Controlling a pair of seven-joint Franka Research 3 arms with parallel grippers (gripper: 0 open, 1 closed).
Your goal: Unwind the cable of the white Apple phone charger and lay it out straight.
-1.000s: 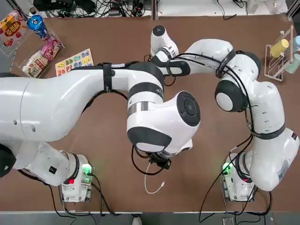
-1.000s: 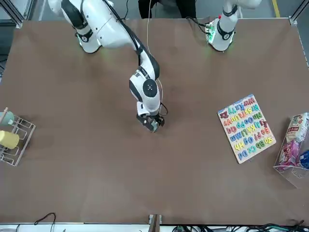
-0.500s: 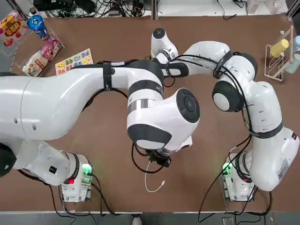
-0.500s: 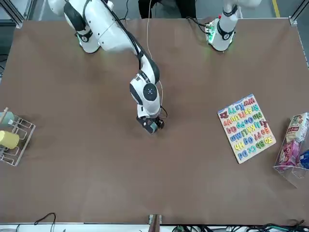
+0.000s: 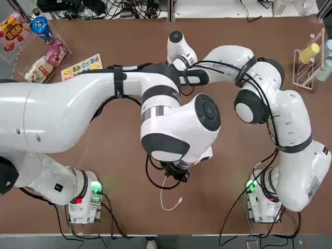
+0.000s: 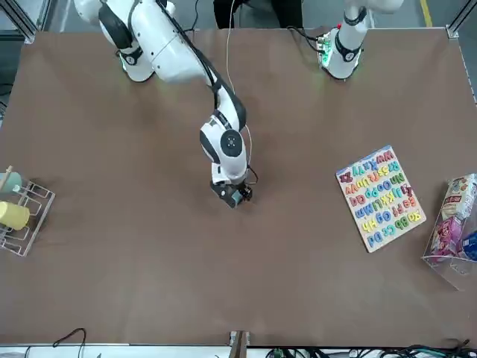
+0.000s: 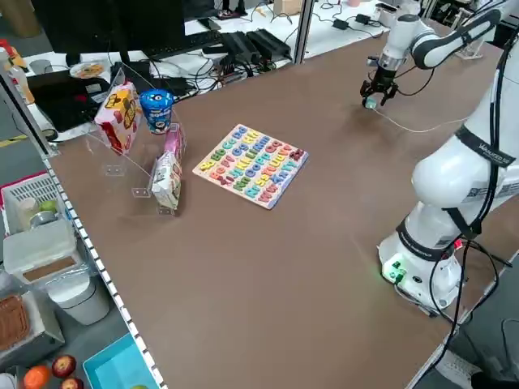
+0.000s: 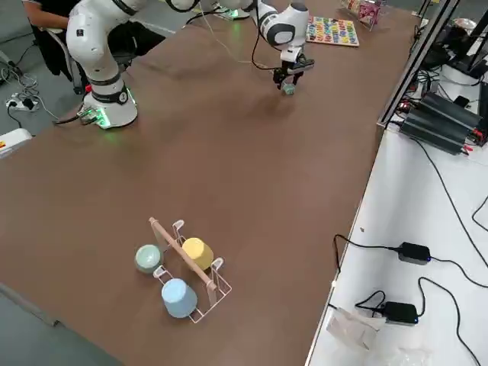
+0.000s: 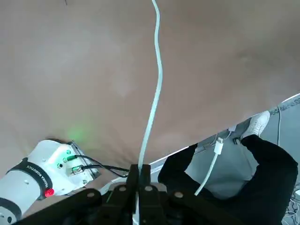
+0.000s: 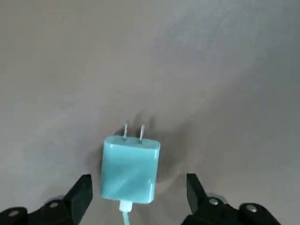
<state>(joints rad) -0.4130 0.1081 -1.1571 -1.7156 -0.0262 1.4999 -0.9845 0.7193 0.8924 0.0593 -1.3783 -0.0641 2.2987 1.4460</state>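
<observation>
- While the alphabet puzzle board lies flat toward the far left of the table as the robot faces it, the white Apple phone charger rests on the tabletop well to the board's right, its two metal prongs showing.
- The right gripper is low over the table, also to the right of the board; its fingers are spread, with the plug block between them and a gap on each side.
- The left gripper is raised, right of the board and much closer to the robot's bases; its fingers are pressed together, pinching the cable.
- From the charger, to the right of the board, the cable runs in a gentle curve toward the robot's side, up to the left gripper.
- Past that grip, farther from the board, a short end hangs loose and bends near its white connector tip.
- Just left of the board are the snack packets in a clear holder, with a blue tub close by.
- A white rack with colored cups stands far to the board's right.
- Across the table from the board, beyond the robot's edge, a person's dark-clothed legs show.
</observation>
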